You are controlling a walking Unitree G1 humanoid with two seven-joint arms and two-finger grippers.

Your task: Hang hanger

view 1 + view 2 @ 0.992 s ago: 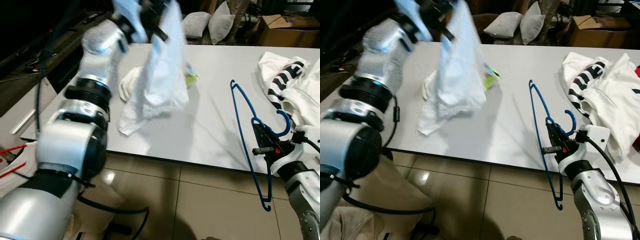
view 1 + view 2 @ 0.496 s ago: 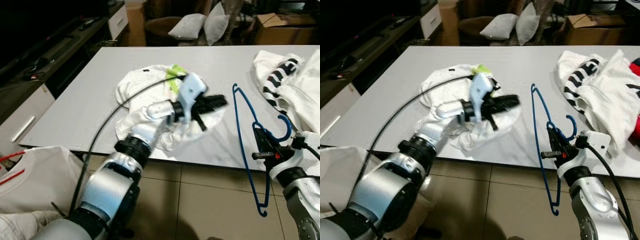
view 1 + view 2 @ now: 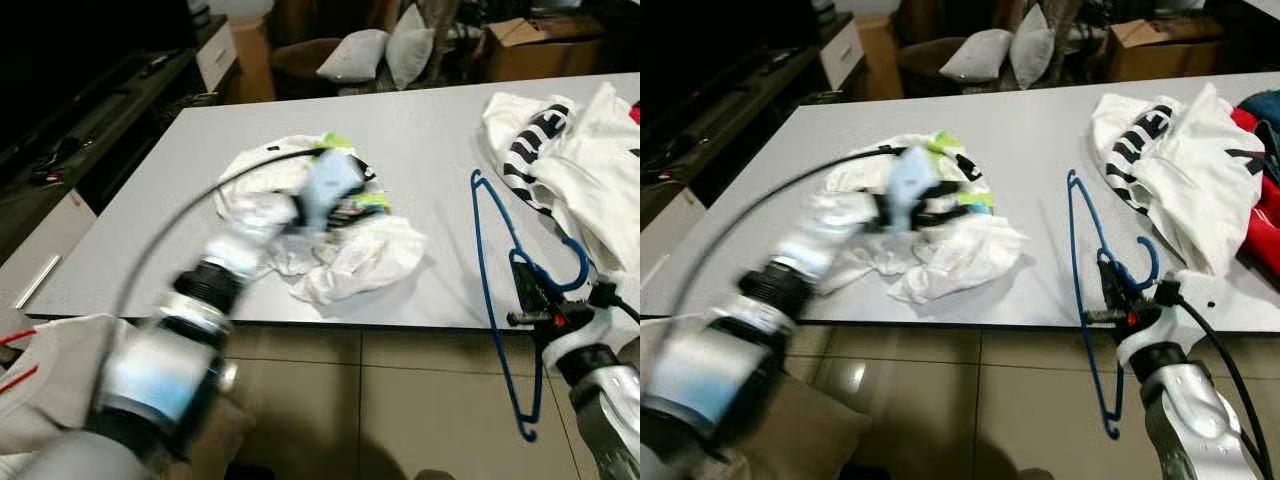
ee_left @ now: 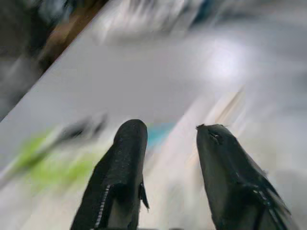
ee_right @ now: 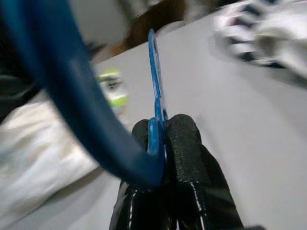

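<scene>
Blue thin wire hanger is sitting clenched edge-on in your right claw; it could be twisting loose; your left claw, released, is blurring over the crumpled white garment on the grey bench, risking snagging.

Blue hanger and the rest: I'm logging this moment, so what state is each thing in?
Blue hanger: clamped in the right gripper, held up in the air at the table's near edge.
White garment: crumpled on the table, not on the hanger.
Left gripper: open, empty, over the white garment, blurred.
Pile of clothes: heaped at the table's right end.
</scene>
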